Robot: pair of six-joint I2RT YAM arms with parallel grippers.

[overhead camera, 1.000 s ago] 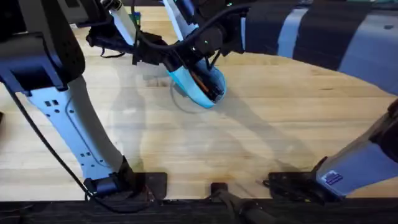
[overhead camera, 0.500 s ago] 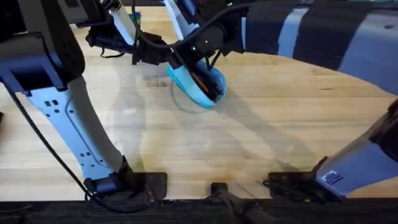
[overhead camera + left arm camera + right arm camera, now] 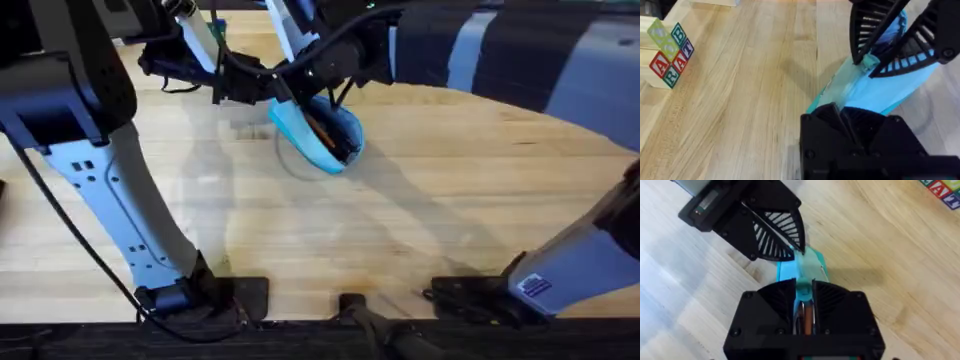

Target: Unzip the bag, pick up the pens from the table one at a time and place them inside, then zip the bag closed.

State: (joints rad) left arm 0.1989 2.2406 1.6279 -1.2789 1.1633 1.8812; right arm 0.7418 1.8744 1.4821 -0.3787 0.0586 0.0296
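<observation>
Tabletop, pale planks, carries the bag at its far middle, under both arms. Bag is a turquoise pouch, long axis running diagonally from far-left to near-right in the overhead view, rounded end toward me, mouth gaping at that end w/ orange-red and dark pens already lying lengthwise inside. Left tool is clamped narrow on the pouch's far-left end fabric, acting as anchor. Right tool is pinched narrow on a fold of turquoise at the zip line; whether it has the slider itself I cannot tell, it's too small to make out. I judge the step is zipping shut. To do it well I'd keep the left tool fixed, tension the fabric along the long axis, then draw the right tool straight along the zip, not across it, w/ pens kept below the teeth. Alphabet blocks sit well apart, no obstacle.
</observation>
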